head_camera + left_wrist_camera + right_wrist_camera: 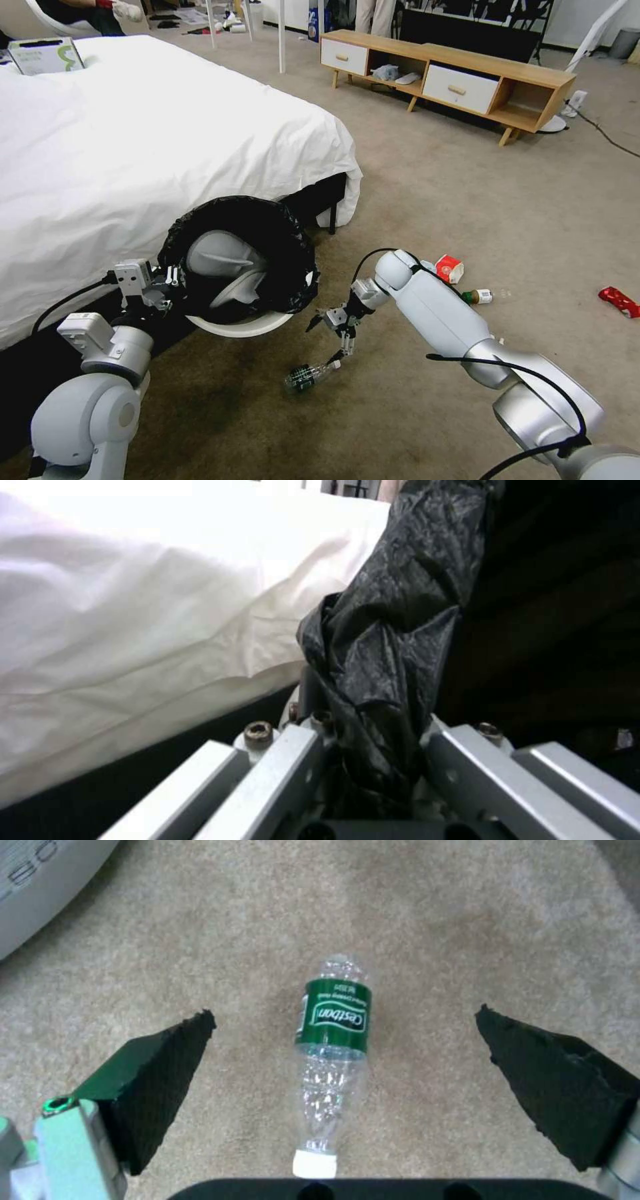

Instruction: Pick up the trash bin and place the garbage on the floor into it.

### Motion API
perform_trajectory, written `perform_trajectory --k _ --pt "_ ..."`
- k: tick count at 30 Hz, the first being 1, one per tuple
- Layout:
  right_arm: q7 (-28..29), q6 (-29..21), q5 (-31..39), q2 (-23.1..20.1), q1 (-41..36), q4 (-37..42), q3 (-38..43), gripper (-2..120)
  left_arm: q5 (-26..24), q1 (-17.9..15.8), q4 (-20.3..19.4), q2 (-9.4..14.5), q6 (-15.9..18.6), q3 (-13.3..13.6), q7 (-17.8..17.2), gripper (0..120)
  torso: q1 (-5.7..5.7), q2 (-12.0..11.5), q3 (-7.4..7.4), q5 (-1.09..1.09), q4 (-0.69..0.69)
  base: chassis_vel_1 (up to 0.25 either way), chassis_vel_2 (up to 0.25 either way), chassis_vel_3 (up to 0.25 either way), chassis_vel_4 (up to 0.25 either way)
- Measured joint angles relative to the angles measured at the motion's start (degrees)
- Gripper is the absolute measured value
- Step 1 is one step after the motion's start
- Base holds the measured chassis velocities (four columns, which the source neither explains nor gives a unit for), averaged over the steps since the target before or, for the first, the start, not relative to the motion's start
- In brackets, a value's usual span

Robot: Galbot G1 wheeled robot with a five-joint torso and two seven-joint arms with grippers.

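A beige carpet runs from the white bed (133,147) to a low wooden cabinet (447,73). The left end effector (170,283) is clamped on the bagged rim of the trash bin (240,267), holding it tilted beside the bed. The right end effector (337,333), arm stretched low and forward, hangs with its pads (157,1080) spread wide, straddling a clear bottle (331,1040) lying on the carpet. The step in hand looks like picking up this bottle; next it would need to drop lower and close across the label. A red-white packet (450,269) and red wrapper (619,301) lie farther right.
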Motion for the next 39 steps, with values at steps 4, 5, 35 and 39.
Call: perform_trajectory --k 4,5,35,39 --pt "-0.64 0.06 -0.87 0.01 -0.26 -0.24 0.23 100 0.17 0.01 0.12 -0.01 -0.01 0.04 0.0 2 0.0 0.0 0.0 0.0 0.0 0.0 0.0 0.0 0.0" --pt "-0.79 0.32 -1.45 0.0 -0.44 -0.67 0.29 100 0.28 0.05 0.18 -0.05 -0.08 0.1 0.0 2 0.0 0.0 0.0 0.0 0.01 0.0 0.0 0.0 0.0" --pt "0.44 1.74 -4.97 0.32 -4.15 -6.19 0.82 100 1.27 1.63 0.0 -0.98 -1.45 -0.04 -0.05 2 0.0 0.0 0.0 0.0 0.01 0.0 0.0 0.0 0.0" --pt "0.51 1.89 -5.04 0.49 -4.14 -6.54 0.9 100 1.27 1.86 -0.25 -0.99 -1.64 -0.15 -0.04 2 0.0 0.0 0.0 0.01 0.01 0.0 0.0 0.0 0.0"
